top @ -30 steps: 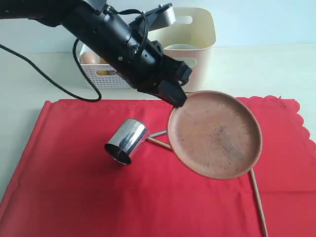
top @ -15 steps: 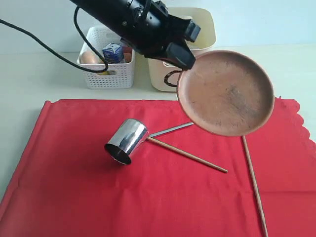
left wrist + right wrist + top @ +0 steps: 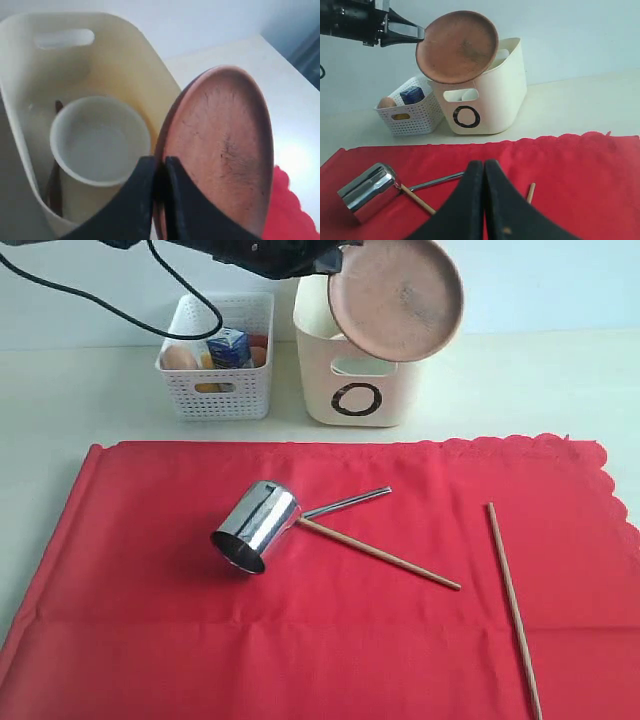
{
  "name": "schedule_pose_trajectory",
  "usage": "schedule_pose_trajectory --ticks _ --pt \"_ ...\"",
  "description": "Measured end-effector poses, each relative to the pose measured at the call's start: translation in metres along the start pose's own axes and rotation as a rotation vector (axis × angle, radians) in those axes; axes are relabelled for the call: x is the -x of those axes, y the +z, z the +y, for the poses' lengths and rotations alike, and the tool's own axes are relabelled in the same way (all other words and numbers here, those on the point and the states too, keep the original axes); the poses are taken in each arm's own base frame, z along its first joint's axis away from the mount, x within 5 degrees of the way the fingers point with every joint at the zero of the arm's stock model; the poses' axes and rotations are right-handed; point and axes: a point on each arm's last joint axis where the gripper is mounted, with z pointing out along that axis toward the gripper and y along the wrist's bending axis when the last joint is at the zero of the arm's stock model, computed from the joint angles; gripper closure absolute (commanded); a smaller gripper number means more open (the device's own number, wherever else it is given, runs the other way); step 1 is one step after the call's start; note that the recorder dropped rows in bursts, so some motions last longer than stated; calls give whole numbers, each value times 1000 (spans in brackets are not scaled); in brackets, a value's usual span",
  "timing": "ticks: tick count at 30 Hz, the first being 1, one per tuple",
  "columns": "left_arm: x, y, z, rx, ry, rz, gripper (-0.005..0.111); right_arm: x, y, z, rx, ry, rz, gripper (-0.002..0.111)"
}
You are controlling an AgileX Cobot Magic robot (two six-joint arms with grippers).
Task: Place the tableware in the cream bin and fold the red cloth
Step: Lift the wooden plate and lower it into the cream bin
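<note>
My left gripper (image 3: 159, 161) is shut on the rim of the round brown plate (image 3: 397, 297), which hangs tilted on edge over the cream bin (image 3: 360, 380). Inside the bin lie a pale bowl (image 3: 100, 140) and a dark wooden spoon (image 3: 54, 185). The steel cup (image 3: 255, 526) lies on its side on the red cloth (image 3: 150, 640), its handle pointing right. Two chopsticks rest on the cloth, one (image 3: 380, 554) against the cup and one (image 3: 513, 610) further right. High over the cloth, my right gripper (image 3: 484, 164) is shut and empty. It does not show in the exterior view.
A white perforated basket (image 3: 217, 365) with a milk carton (image 3: 228, 347) and other food stands just left of the bin. A black cable (image 3: 100, 310) hangs from the left arm above the basket. The cloth's scalloped edge (image 3: 590, 455) lies at the right.
My left gripper has carried the plate up from the cloth and back to above the cream bin. Both chopsticks now show fully. The cup has not moved.
</note>
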Motion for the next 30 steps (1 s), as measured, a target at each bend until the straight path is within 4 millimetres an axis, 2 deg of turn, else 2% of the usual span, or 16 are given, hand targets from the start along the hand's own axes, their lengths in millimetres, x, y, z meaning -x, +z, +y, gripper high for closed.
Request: schedule_pose_trajectory --ticks 5,10,13,18,21,26,28,30 --pt "7 22 17 91 -33 -159 107 0 0 0 0 0 0 108" --pt "4 35 26 126 -41 -196 104 0 0 0 0 0 0 108" --pt "-3 43 32 141 -46 -186 86 0 0 0 0 0 0 108" --pt "-10 50 36 151 -48 -175 41 0 0 0 0 0 0 108" --pt "-11 51 37 153 -46 -175 27 0 0 0 0 0 0 108" --pt "-14 53 37 149 -19 -148 27 0 0 0 0 0 0 108" --pt "-14 50 37 141 6 -122 32 0 0 0 0 0 0 108" --pt "-11 45 36 126 23 -93 41 0 0 0 0 0 0 108"
